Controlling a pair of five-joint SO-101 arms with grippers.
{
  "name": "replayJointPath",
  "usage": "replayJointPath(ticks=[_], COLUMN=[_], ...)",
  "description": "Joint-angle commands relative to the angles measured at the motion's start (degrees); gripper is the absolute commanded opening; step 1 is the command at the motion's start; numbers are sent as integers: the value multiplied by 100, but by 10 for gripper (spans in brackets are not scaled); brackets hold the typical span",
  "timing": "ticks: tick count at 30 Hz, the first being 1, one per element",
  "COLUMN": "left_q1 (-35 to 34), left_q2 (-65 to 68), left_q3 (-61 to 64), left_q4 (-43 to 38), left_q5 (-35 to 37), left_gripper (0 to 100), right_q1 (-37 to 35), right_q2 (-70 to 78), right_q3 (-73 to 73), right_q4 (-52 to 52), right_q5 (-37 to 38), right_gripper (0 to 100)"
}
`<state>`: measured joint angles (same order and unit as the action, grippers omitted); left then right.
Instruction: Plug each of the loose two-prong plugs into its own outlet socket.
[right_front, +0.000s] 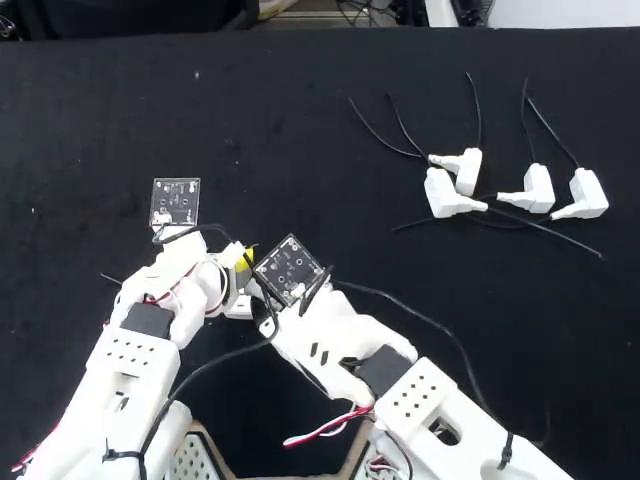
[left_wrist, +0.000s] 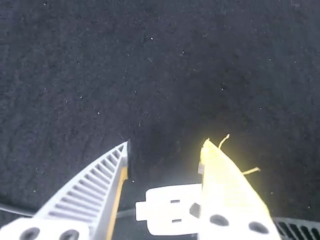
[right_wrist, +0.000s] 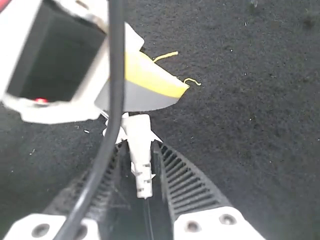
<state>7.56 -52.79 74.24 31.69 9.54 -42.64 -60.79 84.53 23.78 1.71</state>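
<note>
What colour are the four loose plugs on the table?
White plugs, thin black cords; clearest in the high view.

- The high camera looks down on the table from far up, with the arms at 6 o'clock.
- Both wrist cameras sit very near, looking past the left pincer and the right pincer.
- The left one sees one white outlet socket.
</note>
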Motion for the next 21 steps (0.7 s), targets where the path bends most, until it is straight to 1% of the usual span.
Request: replayJointPath(ticks=[1, 21], left_q1=[-40, -48], left_q2=[-70, -18], left_q3=[4, 4], left_q4=[-26, -44], left_q5=[185, 176], left_gripper=[230, 230], right_q1=[-70, -70], right_q2=[-295, -295], right_q3=[-84, -127], right_q4=[-211, -176], right_q5=[-70, -97], right_gripper=[11, 11])
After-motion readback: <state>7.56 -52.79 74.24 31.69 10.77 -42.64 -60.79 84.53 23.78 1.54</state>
